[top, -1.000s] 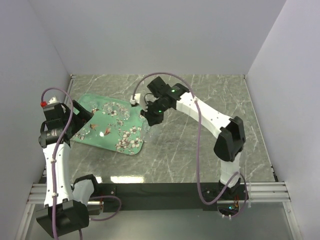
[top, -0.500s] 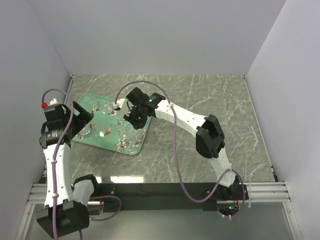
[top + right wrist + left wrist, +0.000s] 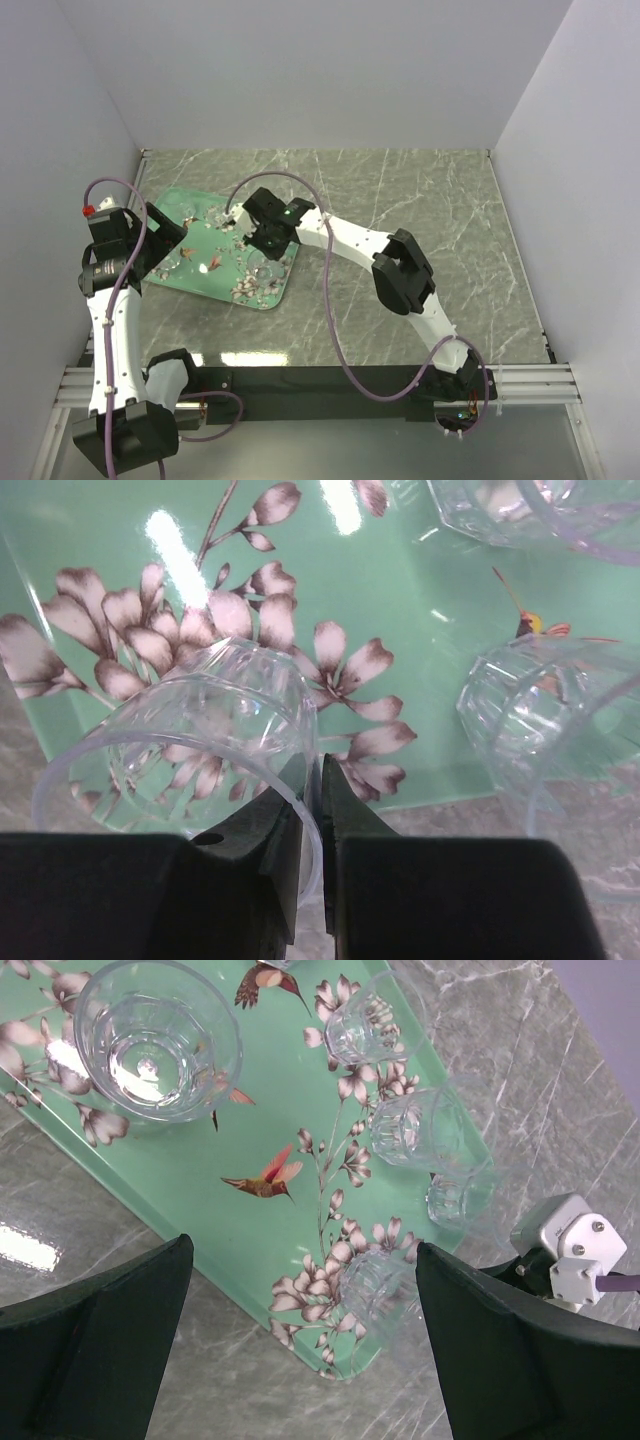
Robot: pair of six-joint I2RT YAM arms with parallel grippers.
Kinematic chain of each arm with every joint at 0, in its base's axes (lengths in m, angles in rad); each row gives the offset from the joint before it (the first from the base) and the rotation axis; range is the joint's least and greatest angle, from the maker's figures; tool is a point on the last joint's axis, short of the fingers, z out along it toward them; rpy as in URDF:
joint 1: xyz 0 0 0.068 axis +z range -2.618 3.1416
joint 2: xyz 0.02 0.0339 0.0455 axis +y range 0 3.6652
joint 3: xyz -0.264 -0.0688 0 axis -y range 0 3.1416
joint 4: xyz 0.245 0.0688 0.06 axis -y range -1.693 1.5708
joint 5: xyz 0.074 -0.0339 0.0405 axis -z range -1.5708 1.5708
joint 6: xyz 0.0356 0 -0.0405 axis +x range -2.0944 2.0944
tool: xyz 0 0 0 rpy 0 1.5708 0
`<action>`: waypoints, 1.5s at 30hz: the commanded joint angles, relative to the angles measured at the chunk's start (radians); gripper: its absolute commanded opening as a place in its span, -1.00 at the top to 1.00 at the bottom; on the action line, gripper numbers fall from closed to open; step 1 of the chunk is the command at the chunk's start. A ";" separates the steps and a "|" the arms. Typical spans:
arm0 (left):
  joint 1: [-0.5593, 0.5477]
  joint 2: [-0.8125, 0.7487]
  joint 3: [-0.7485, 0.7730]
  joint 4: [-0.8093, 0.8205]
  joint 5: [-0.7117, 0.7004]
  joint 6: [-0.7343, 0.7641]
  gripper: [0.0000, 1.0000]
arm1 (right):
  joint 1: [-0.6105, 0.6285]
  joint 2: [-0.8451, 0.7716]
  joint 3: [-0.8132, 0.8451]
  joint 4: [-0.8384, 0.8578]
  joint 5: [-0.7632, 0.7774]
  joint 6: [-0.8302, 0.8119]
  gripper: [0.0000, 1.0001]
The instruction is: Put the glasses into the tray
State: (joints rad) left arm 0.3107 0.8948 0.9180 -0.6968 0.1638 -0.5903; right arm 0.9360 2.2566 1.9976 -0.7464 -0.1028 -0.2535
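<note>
The mint-green flowered tray [image 3: 205, 285] lies at the left of the table. My right gripper [image 3: 318, 780] is shut on the rim of one clear glass [image 3: 200, 730], one finger inside and one outside, holding it over the tray's near right corner [image 3: 265, 268]. Several other glasses stand in the tray: a wide one [image 3: 155, 1040], two smaller [image 3: 365, 1025] [image 3: 410, 1125], and one by the right edge [image 3: 455, 1195]. My left gripper [image 3: 303, 1260] hangs open above the tray's left edge with nothing between its fingers.
Grey marble tabletop [image 3: 420, 200] stretches right of the tray. White walls close in the left, back and right. The right arm's elbow [image 3: 403, 272] reaches across the middle of the table.
The right arm has swung left with the glass, from beside the tray's right edge to over its near right corner. The left arm has stayed still.
</note>
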 commanded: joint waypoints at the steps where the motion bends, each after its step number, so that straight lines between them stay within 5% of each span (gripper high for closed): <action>1: 0.002 0.003 0.021 0.017 0.008 0.001 -0.99 | 0.021 0.014 0.058 0.047 0.032 0.010 0.85; 11: -0.004 0.010 0.042 0.011 0.011 -0.002 -0.99 | 0.020 -0.049 0.082 0.025 0.034 -0.041 -0.19; 14: -0.007 0.015 0.056 0.008 0.011 0.001 -0.99 | 0.009 -0.117 0.095 0.013 0.003 -0.075 -0.35; 26: -0.039 0.058 0.142 0.006 0.020 0.041 -0.99 | -0.140 -0.439 0.008 -0.128 -0.169 -0.285 -0.59; 40: -0.058 0.099 0.217 0.054 0.066 0.083 -0.99 | -0.629 -0.824 -0.333 0.041 0.057 0.034 -0.60; 45: -0.059 0.107 0.229 0.098 0.086 0.078 -0.99 | -0.732 -0.997 -0.586 0.186 0.319 0.167 -0.62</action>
State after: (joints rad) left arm 0.2573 0.9997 1.1004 -0.6617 0.2173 -0.5343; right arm 0.2173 1.3849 1.5036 -0.6865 0.0303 -0.2119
